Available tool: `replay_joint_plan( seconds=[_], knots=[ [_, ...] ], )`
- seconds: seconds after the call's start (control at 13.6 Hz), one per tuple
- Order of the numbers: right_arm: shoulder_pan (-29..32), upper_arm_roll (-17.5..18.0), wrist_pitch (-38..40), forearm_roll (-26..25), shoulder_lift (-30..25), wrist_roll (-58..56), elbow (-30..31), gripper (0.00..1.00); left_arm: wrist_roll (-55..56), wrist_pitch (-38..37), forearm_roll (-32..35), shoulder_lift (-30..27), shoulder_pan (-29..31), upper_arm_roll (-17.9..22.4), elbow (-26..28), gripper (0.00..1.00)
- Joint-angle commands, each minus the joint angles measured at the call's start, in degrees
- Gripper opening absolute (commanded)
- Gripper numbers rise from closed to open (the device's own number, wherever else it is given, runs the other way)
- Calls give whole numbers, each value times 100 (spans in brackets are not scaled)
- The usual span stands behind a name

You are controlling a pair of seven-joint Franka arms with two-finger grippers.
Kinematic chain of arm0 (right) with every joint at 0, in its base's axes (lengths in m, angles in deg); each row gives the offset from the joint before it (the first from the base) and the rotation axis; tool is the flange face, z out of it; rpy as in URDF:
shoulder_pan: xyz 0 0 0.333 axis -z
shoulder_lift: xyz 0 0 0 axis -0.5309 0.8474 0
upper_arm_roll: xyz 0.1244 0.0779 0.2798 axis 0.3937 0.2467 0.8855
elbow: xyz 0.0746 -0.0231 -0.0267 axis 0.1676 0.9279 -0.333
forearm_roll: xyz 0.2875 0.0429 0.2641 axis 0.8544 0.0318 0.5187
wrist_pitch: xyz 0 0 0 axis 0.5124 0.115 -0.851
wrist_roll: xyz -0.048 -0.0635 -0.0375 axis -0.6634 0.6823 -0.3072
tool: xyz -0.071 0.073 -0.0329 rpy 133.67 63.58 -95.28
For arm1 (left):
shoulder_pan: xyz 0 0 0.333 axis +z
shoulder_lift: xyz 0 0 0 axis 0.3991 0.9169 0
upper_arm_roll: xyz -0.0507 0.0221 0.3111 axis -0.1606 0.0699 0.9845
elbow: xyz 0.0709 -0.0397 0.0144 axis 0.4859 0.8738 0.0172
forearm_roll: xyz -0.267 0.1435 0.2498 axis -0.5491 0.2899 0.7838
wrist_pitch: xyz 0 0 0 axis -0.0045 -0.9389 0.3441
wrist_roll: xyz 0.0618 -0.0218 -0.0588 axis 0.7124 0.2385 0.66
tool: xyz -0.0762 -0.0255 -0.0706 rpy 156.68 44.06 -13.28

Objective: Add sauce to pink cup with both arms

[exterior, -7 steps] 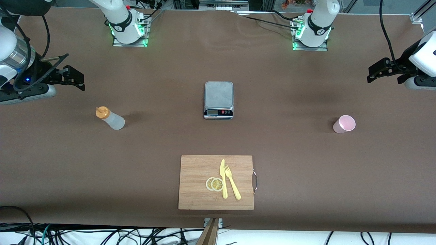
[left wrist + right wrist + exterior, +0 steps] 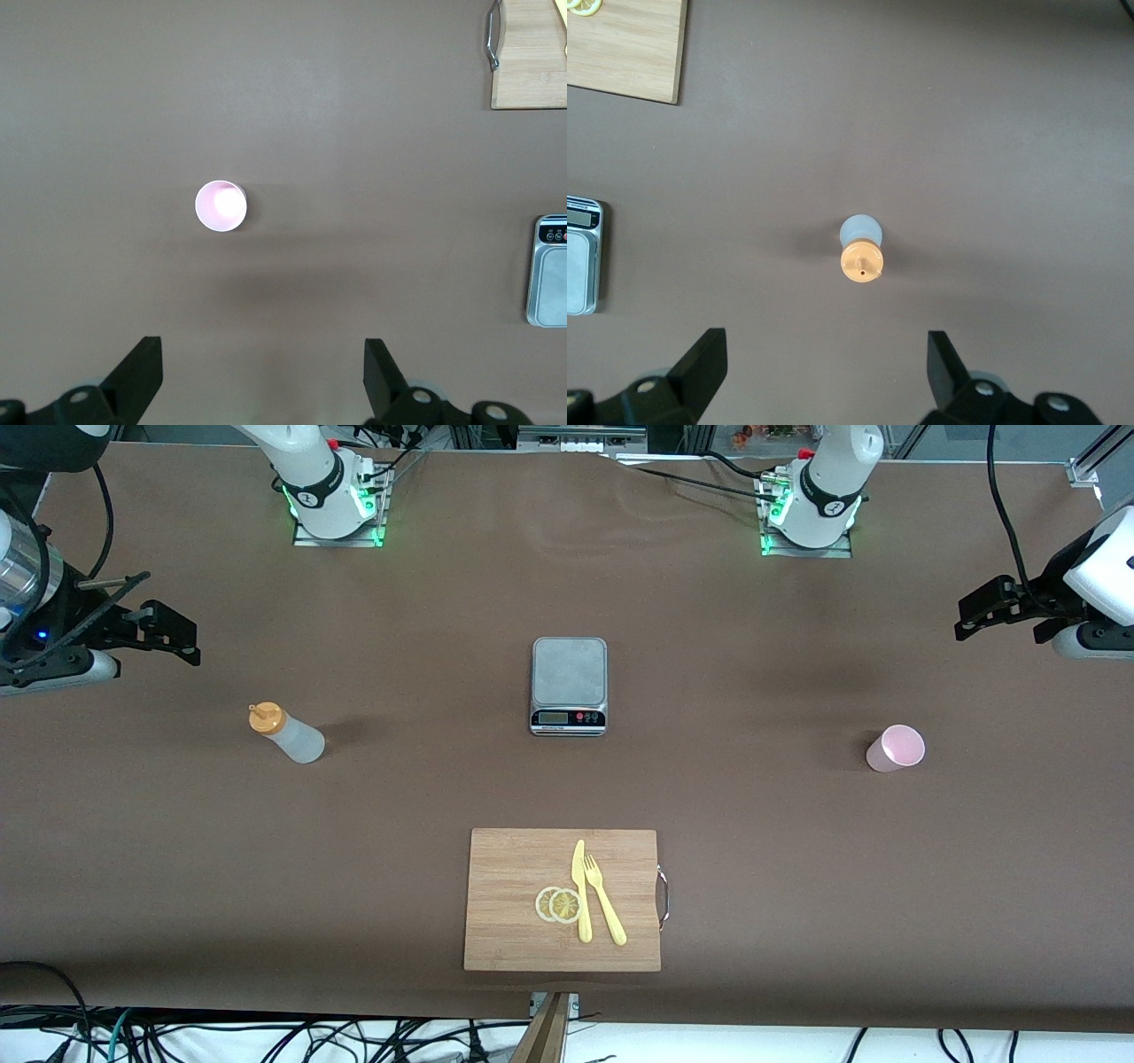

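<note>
Near opposite desk [image 2: 567,584] ends, both grippers—right [image 2: 173,633], left [image 2: 983,611]—hover, fingers spread; next I grab bottle [image 2: 288,735] and cup [image 2: 895,747].

The scale [image 2: 569,685] is placed mid-worktop [image 2: 753,850], with the board [image 2: 514,899] nearer the front camera. On the board, two slices [image 2: 559,904] are laid just beside the knife [image 2: 580,890] and fork [image 2: 604,899]. The sauce [image 2: 286,732] is stood toward the right arm's end, the cup [image 2: 896,747] toward the left arm's end, both well apart from the scale
</note>
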Motion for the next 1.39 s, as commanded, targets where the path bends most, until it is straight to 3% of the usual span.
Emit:
replay_joint_plan(
  seconds=[0.0, 0.95, 1.32],
  knots=[
    [43, 31, -5, 19, -24, 26, -37, 100, -10, 11, 8, -193, 78, -158, 153, 100],
    [-9, 48, -5, 80, -24, 44, -28, 100, -80, 90, 26, -255, 341, -167, 566, 100],
    [-18, 66, 4, 80, -24, 44, -28, 100, -98, 195, 360, 254, 368, -167, 250, 100]
  ],
)
